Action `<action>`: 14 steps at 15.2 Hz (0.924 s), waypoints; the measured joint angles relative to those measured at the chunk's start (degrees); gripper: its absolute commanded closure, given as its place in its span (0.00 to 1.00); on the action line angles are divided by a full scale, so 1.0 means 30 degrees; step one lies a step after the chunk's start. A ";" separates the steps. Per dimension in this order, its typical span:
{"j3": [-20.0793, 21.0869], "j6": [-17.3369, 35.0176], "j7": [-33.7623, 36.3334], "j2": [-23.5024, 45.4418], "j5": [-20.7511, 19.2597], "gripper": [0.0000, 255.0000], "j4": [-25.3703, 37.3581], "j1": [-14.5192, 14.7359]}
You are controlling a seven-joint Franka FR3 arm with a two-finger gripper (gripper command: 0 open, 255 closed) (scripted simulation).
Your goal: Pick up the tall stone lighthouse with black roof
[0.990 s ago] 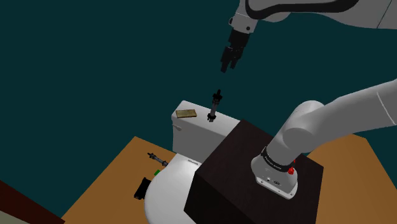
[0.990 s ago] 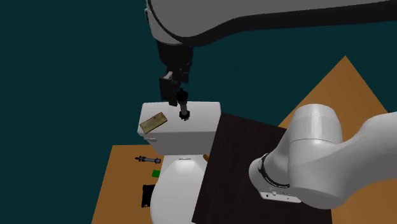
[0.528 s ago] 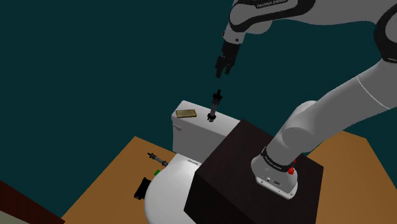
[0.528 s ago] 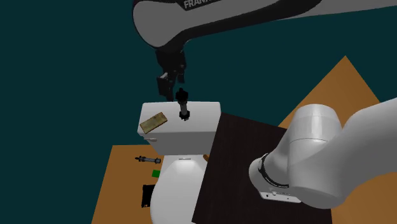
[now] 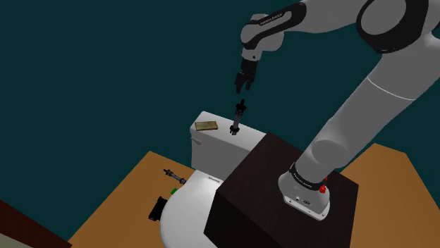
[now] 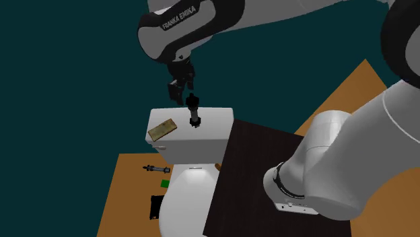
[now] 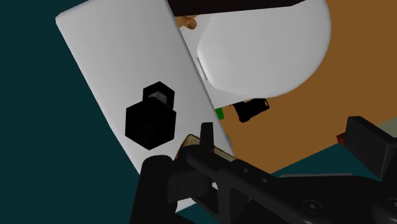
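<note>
The lighthouse (image 5: 239,118), a slim dark tower with a black roof, stands upright on the white toilet tank lid (image 5: 252,135). In the second exterior view the lighthouse (image 6: 194,112) sits near the middle of the lid (image 6: 217,121). My gripper (image 5: 241,89) hangs in the air a short way above its roof, fingers apart and holding nothing. In the second exterior view the gripper (image 6: 180,91) is just above the tower and slightly to that view's left. The wrist view looks down on the lighthouse's black roof (image 7: 151,118), ahead of the open gripper (image 7: 283,143).
A flat tan block (image 5: 206,125) lies on the tank lid beside the lighthouse. Below are the white toilet seat cover (image 5: 187,208) and the dark stand (image 5: 261,183). On the brown floor lie a small dark figurine (image 5: 171,175), a green bit (image 5: 173,190) and a black object (image 5: 157,208).
The gripper has moved down and toward the shoulder view's left, ending closer above the lighthouse. The arm's upper links swung round. The lighthouse has not moved.
</note>
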 measured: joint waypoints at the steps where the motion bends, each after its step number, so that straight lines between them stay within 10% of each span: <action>1: -0.0113 0.0231 -0.0295 0.0756 0.0201 0.00 0.0304 -0.0084; 14: -0.0368 0.1090 -0.3565 1.0517 0.2742 0.00 0.6349 -0.2376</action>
